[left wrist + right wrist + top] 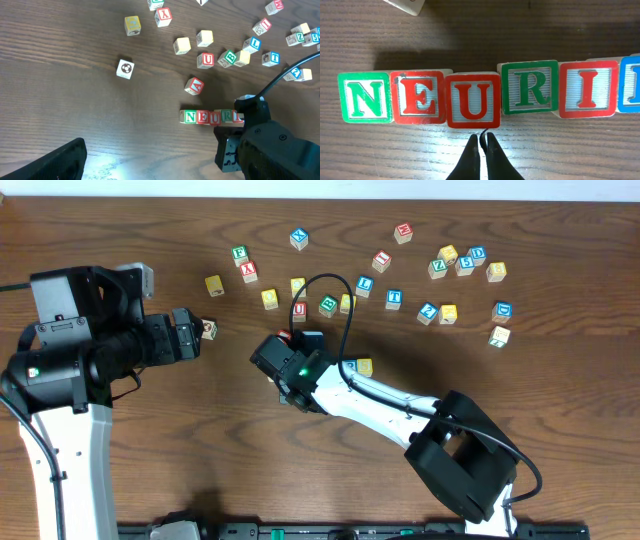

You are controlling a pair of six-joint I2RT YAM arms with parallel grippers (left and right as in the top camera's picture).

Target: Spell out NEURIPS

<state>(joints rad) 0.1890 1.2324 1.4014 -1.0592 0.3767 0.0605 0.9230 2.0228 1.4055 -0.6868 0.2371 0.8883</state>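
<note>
row: N block (366, 97) green, E block (417, 97) red, U block (472, 100) red, R block (529, 87) green, I block (588, 89) red, side by side on the tabletop (470, 30), blue block (631, 82) cut off at the right | U block sits a tad lower | right gripper (481, 136) pinched closed, empty, tips just below the U | left gripper (198, 335) spread wide, holding nothing, well off to the left

Near the middle of the bench (100, 230), the N cube (365, 97), E cube (417, 97), U cube (472, 100), R cube (530, 87) and I cube (589, 89) touch in one row, with U a little out of line. Loose cubes (394, 299) lie scattered behind it, toward the far edge.
</note>
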